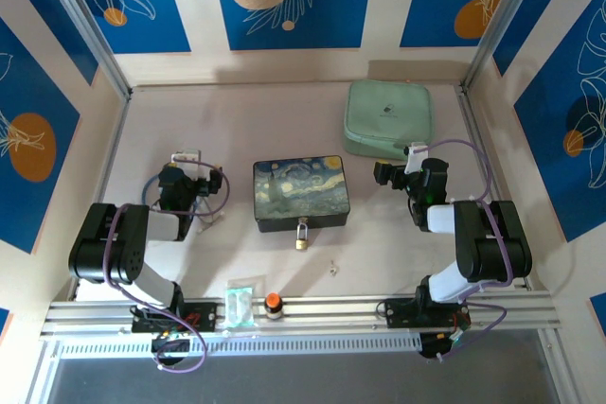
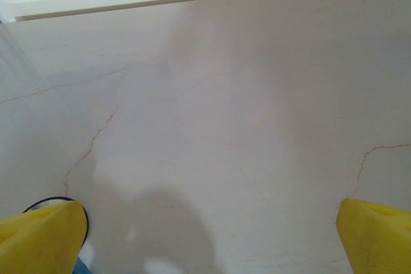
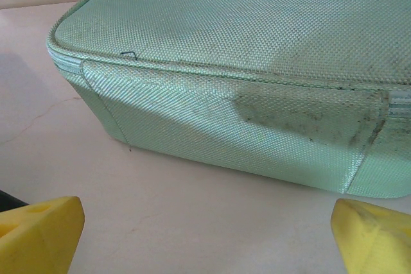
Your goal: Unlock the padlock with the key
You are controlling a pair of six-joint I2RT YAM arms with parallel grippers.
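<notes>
1. L gripper [image 2: 209,239]: yellow fingertips [image 2: 42,235] spread wide, nothing btwn them, over bare table [image 2: 225,94].
2. R gripper [image 3: 205,239]: wide too, empty, facing the green medicine bag [image 3: 257,62] (near its side, not touching).
3. Padlock [image 1: 302,235]: against near edge of the painted box [image 1: 300,193], mid-table, btwn the arms.
4. Key [image 1: 332,268]: tiny speck on table, near padlock on its right, closer to the arm bases, well apart from both grippers.

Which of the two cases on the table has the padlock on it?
The dark blue painted box in the middle: the padlock hangs at its near edge. The pale green medicine bag, back right, shows no lock.
</notes>
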